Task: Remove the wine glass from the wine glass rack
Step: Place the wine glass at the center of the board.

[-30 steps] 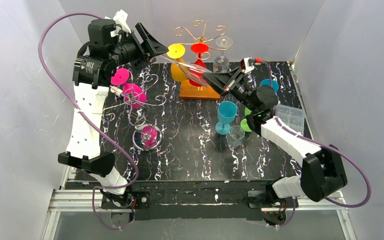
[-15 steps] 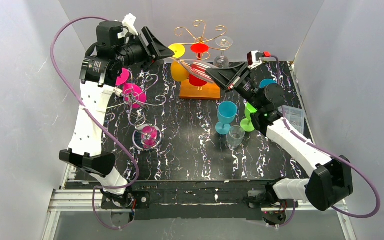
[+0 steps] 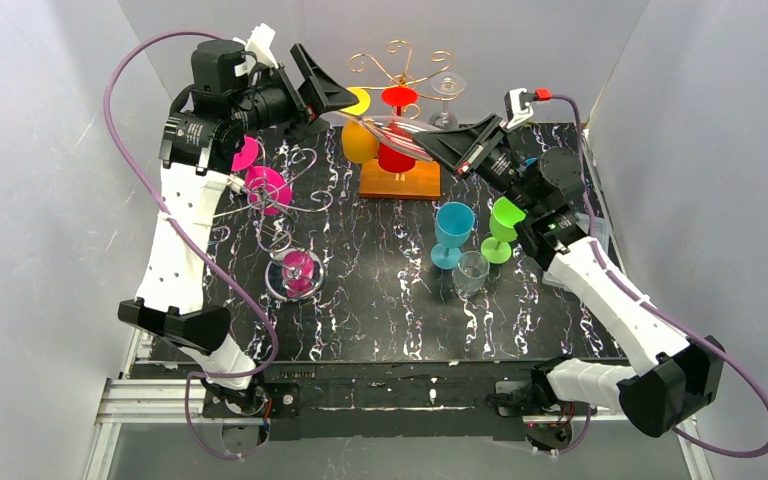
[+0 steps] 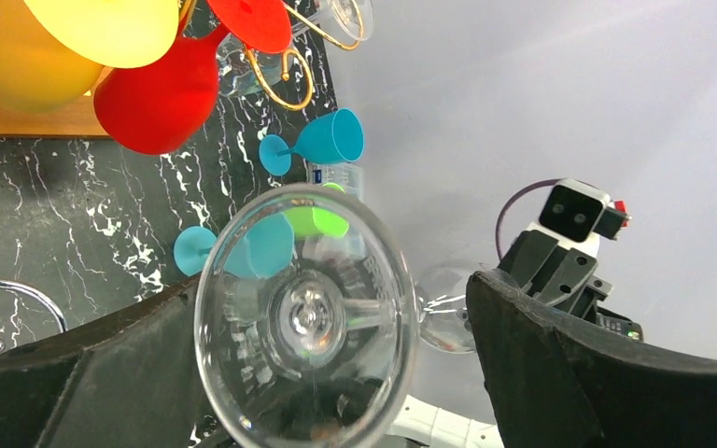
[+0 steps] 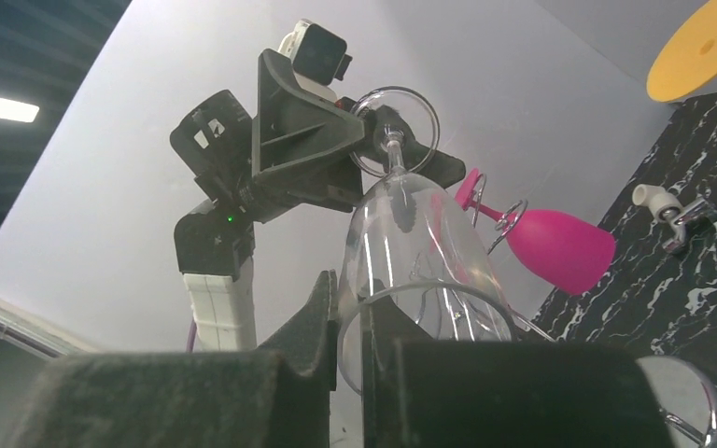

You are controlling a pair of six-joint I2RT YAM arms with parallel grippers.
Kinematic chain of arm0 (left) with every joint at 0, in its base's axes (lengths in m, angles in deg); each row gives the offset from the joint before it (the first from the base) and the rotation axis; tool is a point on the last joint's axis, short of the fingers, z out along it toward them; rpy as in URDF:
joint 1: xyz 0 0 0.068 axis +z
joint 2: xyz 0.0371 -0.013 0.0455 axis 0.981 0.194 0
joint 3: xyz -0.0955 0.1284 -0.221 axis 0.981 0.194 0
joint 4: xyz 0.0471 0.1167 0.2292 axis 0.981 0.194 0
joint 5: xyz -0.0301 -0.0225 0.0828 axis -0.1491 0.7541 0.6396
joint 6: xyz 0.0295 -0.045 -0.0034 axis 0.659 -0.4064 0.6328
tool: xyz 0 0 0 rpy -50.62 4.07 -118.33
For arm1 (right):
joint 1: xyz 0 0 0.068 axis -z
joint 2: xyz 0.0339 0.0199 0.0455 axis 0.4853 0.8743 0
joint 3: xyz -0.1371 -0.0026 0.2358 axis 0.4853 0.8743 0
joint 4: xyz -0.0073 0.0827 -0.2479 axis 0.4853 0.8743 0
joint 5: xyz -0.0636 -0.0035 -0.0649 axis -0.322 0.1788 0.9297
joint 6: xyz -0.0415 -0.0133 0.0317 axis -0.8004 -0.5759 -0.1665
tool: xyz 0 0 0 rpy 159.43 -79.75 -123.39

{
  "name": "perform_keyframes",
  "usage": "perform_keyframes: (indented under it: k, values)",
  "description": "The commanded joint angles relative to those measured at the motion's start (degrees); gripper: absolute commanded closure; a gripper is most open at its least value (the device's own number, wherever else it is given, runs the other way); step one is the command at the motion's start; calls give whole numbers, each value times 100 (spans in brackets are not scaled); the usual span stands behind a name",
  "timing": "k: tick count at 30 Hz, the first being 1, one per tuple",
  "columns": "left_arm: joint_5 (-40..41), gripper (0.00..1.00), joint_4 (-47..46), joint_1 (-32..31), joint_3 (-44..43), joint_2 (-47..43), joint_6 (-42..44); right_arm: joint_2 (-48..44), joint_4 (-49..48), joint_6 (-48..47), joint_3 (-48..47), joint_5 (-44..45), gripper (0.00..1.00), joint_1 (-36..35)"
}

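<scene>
White-walled cell, black marbled table [image 3: 380, 300]: raised right gripper [image 3: 438, 147] pinches the clear wine glass [image 3: 392, 128] rim; left gripper [image 3: 345, 98] jaws wide at its foot.

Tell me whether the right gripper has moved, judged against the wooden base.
Yes. The right gripper, pinching the glass, has shifted up-frame and slightly right, away from the wooden base and its right end.

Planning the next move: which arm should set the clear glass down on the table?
Right, likely. The right gripper is shut on the rim of the clear glass; the left gripper stands open around its foot.
</scene>
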Motion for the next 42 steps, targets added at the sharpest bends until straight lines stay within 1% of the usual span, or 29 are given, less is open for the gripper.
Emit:
perform_keyframes:
  k: [1, 5, 10, 13, 16, 21, 26, 31, 36, 39, 42]
  values:
    - [-80, 2, 0, -46, -168, -456, 206, -209, 872, -603, -421, 390, 99, 20]
    - [117, 2, 63, -49, -77, -568, 378, -316, 1148, -739, -597, 566, 99, 20]
    - [101, 2, 103, -48, -303, -509, 499, -427, 1649, -1041, -798, 788, 99, 20]
    - [136, 2, 163, -47, -367, -547, 612, -373, 2409, -1409, -1218, 898, 99, 20]
    - [183, 2, 277, -50, -491, -557, 737, -169, 3498, -1859, -1929, 913, 99, 20]
    - [259, 2, 390, -81, -622, -606, 897, 53, 4958, -2376, -2751, 981, 99, 20]
    - [393, 2, 546, -110, -606, -695, 1093, 368, 6253, -2878, -3461, 744, 99, 20]
    - [709, 2, 803, -132, -479, -927, 1384, 685, 7460, -3375, -3858, 512, 99, 20]
    - [938, 2, 968, -141, -237, -1204, 1557, 881, 8230, -3752, -3823, 303, 99, -43]
    - [1050, 2, 1050, -139, -71, -1321, 1658, 1031, 8675, -3953, -3863, 575, 99, -293]
    - [1157, 2, 1134, -140, 65, -1401, 1755, 1240, 9092, -4047, -3974, 1047, 99, -848]
